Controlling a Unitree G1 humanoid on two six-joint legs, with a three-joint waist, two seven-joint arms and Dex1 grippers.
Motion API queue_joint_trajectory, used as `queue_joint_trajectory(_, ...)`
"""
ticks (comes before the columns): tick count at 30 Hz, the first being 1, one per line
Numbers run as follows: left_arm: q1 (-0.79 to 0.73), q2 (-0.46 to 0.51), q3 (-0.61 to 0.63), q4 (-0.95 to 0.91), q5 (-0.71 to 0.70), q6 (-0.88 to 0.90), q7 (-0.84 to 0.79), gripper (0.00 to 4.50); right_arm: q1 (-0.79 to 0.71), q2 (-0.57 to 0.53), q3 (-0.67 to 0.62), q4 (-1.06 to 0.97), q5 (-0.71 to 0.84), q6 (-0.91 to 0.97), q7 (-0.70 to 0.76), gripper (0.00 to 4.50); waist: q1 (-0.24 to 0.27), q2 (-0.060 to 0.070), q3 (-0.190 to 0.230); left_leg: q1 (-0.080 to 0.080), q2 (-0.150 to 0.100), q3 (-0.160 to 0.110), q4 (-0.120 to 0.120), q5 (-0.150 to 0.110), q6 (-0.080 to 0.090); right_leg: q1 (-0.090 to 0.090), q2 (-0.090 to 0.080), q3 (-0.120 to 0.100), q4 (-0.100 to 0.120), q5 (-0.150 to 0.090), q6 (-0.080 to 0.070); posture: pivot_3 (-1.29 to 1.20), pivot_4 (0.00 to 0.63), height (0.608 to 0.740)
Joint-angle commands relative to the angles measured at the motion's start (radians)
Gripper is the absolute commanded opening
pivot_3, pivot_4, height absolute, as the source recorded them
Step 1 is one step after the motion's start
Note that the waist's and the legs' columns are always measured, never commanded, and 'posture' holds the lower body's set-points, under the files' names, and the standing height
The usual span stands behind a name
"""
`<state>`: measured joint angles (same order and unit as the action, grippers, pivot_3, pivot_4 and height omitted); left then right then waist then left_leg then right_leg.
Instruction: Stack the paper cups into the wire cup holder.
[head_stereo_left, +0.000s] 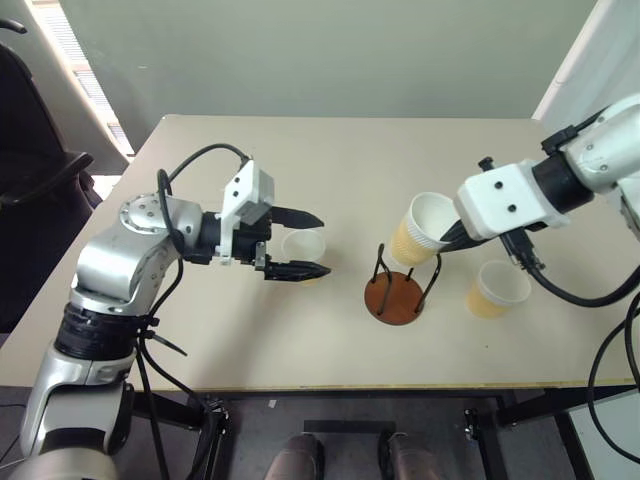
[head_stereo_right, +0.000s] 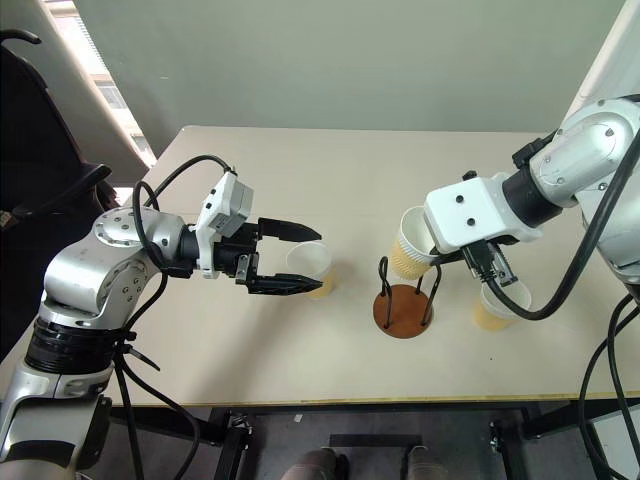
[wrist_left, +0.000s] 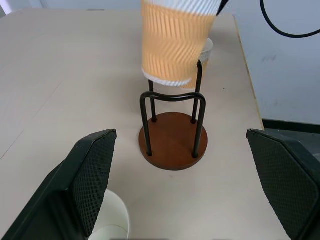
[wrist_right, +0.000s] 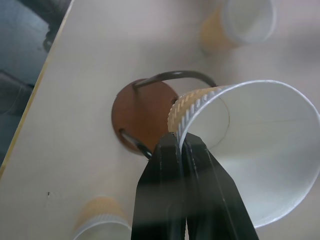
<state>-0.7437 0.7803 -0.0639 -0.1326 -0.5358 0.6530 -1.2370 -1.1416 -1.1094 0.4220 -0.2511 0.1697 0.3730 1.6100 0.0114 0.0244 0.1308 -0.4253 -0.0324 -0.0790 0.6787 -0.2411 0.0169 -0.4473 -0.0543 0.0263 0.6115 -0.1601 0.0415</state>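
Beige worktop (head_stereo_left: 300, 340) seen from the robot's head, with the wire cup holder (head_stereo_left: 395, 297) standing toward its near edge, slightly on the robot's right: a round reddish-brown disc base carrying thin black upright wire loops, with no cup seated between them. The right claw (head_stereo_left: 447, 238) has its two black fingers pressed together on the rim wall of one paper cup, the held cup (head_stereo_left: 420, 231); in the right wrist view one finger lies inside the mouth and the other outside, the white interior facing the camera. This held cup hangs tilted, clear of the worktop, just above and slightly beyond the holder, its narrow bottom level with the tops of the wire loops; whether it touches a wire cannot be told. A second cup (head_stereo_left: 496, 289) stands upright, mouth up, on the worktop just to the robot's right of the holder, partly beneath the right arm and its black cable. A third cup (head_stereo_right: 311, 269) stands upright, mouth up, on the robot's left of the holder, apart from it. The left claw (head_stereo_right: 297, 259) is spread wide and points across the worktop toward the holder; its fingers are well above the third cup's rim, without touching it. In the left wrist view the two textured finger pads (wrist_left: 92, 175) frame the holder and the tan ribbed wall of the held cup.
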Motion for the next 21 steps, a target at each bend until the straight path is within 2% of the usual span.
queue_joint_trajectory(1,-0.009,0.008,0.018,-0.016,0.004,-0.020,0.005,4.50,0.005,-0.004,0.011,-0.013,-0.026,-0.044,0.004,0.04,0.000,0.000,0.000,0.000,0.000,0.000,0.000,0.000,0.000,0.000,0.000,0.000,0.000,0.000,0.000,0.00,0.150,0.740)
queue_joint_trajectory(4,-0.003,0.008,0.019,-0.022,0.004,-0.020,0.010,4.50,0.018,0.001,0.020,-0.014,-0.036,-0.056,0.004,0.61,0.000,0.000,0.000,0.000,0.000,0.000,0.000,0.000,0.000,0.000,0.000,0.000,-0.001,0.000,0.000,0.00,0.150,0.740)
queue_joint_trajectory(9,0.002,0.015,0.019,-0.032,0.013,-0.026,0.019,4.50,0.029,0.037,-0.010,-0.004,-0.051,-0.025,-0.012,2.22,-0.001,0.000,0.000,0.000,0.000,0.000,0.000,0.000,0.000,0.000,0.000,0.000,-0.001,0.000,0.001,0.00,0.150,0.740)
queue_joint_trajectory(13,0.006,0.047,-0.005,-0.050,0.099,-0.085,0.050,4.50,0.027,0.084,-0.064,0.024,-0.043,0.053,-0.078,3.59,-0.002,0.000,0.000,0.000,0.000,0.000,0.000,0.000,0.001,0.000,0.000,0.000,0.000,0.001,0.001,0.00,0.150,0.740)
queue_joint_trajectory(21,0.014,0.155,-0.122,-0.167,0.330,-0.132,0.107,4.50,0.008,0.152,-0.217,0.006,0.118,0.395,-0.172,3.59,-0.002,0.000,0.000,-0.001,0.000,0.000,0.001,0.000,0.001,0.000,0.000,0.000,-0.002,0.001,0.000,0.00,0.150,0.740)
